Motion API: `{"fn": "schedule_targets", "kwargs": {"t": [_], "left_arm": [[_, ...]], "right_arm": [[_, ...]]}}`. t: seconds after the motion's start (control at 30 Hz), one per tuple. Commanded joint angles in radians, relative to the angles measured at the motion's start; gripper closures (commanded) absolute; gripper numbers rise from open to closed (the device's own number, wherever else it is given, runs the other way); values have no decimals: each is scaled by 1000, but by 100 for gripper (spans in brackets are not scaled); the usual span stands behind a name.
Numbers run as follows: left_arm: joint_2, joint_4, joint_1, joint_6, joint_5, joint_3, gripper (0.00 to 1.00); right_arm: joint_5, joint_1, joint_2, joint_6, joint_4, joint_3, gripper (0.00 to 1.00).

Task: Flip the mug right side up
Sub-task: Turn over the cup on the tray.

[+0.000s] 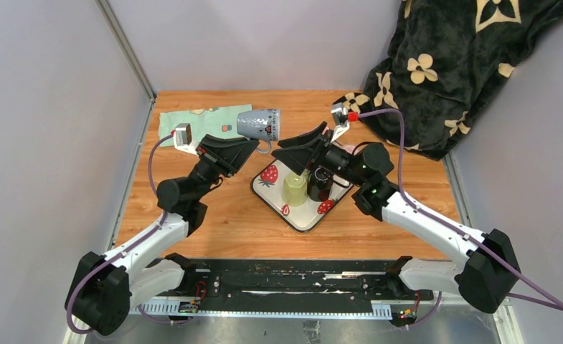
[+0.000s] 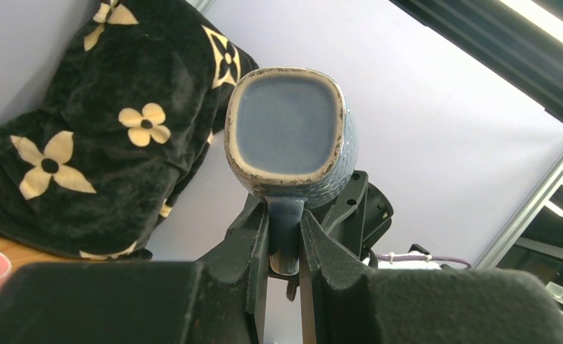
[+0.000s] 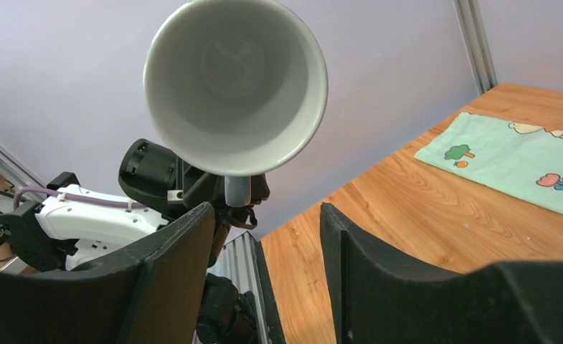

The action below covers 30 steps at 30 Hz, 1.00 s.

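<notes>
Mug [image 1: 259, 123] hangs in the air above the far middle of the desk [image 1: 214, 215], lying on its side, neither upright nor inverted. Its handle is clamped in the left gripper [image 2: 285, 215], one finger on each side, and the blue-grey, squarish base is turned toward that wrist camera. The pale mouth faces the right gripper [image 3: 264, 222], whose jaws stand apart with nothing between them; they sit close to the rim without touching it. Pale speckled marks cover the mug's outer wall, too small to tell whether there is writing among them. Nearer the arms, a white tray [image 1: 303, 213] printed with strawberries carries a yellow-green cup [image 1: 294, 188] and a dark cup [image 1: 319, 183] side by side. A green cloth [image 1: 199, 118] with small cartoon prints lies at the far left of the desk, partly behind the mug. A black blanket [image 1: 443, 72] with cream flower motifs drapes over the far right corner.
</notes>
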Motion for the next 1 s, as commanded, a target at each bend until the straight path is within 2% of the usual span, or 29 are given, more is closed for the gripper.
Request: {"fn": "schedule_targets", "kwargs": {"t": [0.0,0.43,0.97], "left_arm": [[5,124,-6,-32,-12,5,100],[92,284,-6,-97,15,-15,100],[108,284,-6,-98,38,-17,100]], "right_arm": [[15,26,24,9,58,59,40],[13,40,90,29,82,111,48],[26,49,130,49,102,144,57]]}}
